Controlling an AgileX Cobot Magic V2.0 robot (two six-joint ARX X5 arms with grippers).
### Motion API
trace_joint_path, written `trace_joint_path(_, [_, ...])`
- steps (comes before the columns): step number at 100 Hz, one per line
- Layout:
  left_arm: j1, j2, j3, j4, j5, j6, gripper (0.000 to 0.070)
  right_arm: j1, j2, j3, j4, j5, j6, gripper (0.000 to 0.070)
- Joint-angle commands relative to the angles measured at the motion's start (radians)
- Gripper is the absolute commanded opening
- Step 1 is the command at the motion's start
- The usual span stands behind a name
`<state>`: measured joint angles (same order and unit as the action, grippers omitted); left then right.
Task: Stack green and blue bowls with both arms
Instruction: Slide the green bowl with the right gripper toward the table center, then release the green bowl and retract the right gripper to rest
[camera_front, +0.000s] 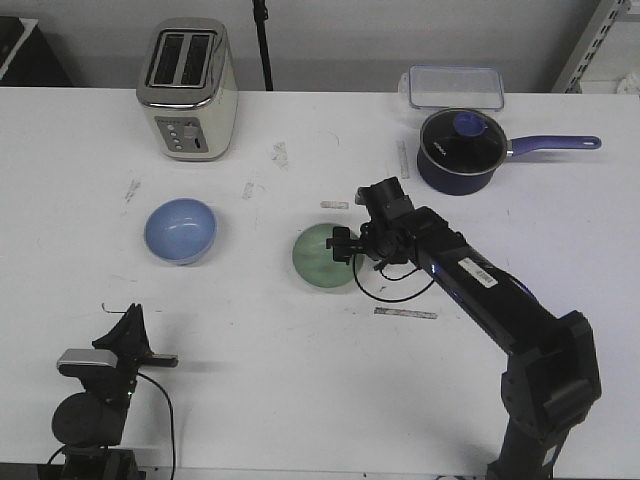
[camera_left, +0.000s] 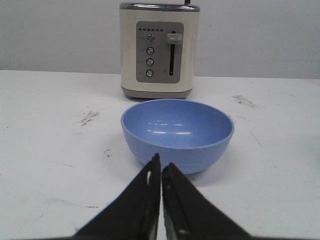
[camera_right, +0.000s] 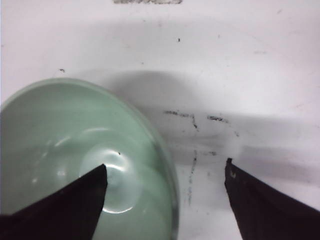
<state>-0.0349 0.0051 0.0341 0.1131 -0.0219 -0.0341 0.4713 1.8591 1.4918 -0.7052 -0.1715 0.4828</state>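
Note:
The green bowl (camera_front: 320, 257) sits upright at the table's middle. My right gripper (camera_front: 345, 247) is open just above its right rim; in the right wrist view one finger is over the green bowl's (camera_right: 75, 150) inside and the other over bare table, the rim between them. The blue bowl (camera_front: 181, 230) sits upright on the left part of the table, empty. My left gripper (camera_front: 133, 318) is shut and empty near the front left edge; in the left wrist view its closed tips (camera_left: 161, 162) point at the blue bowl (camera_left: 177, 132), a short way from it.
A cream toaster (camera_front: 187, 90) stands at the back left, behind the blue bowl. A dark navy saucepan with lid and long handle (camera_front: 460, 150) and a clear lidded box (camera_front: 452, 87) are at the back right. Tape strips (camera_front: 405, 313) lie on the table.

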Motion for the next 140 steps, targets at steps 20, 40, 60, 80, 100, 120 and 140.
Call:
trace_joint_path(20, [0.000,-0.002,-0.023,0.015,0.001,0.015,0.0001,0.007,-0.108,0.020,0.021,0.111,-0.085,0.0512])
trace_joint_path(40, [0.000,-0.002,-0.023,0.015,0.000,0.015,0.0001,0.007,-0.202,0.019,0.067,0.145,-0.234,0.0305])
trace_joint_path(60, [0.000,-0.002,-0.023,0.015,0.000,0.015,0.0001,-0.004,-0.306,-0.021,0.155,0.214,-0.433,0.0069])
trace_joint_path(80, [0.000,-0.002,-0.023,0.015,0.000,0.015,0.0001,-0.061,-0.455,-0.194,0.355,0.214,-0.582,0.0060])
trace_joint_path(100, [0.000,-0.002,-0.023,0.015,0.000,0.015,0.0001,-0.182,-0.621,-0.407,0.506,0.194,-0.581,0.0014])
trace_joint_path(120, [0.000,-0.002,-0.023,0.015,0.000,0.015,0.0001,-0.293,-0.819,-0.605,0.595,0.195,-0.543,0.0014])
trace_joint_path(140, [0.000,-0.002,-0.023,0.015,0.000,0.015,0.0001,-0.340,-0.997,-0.774,0.641,0.198,-0.442,0.0014])
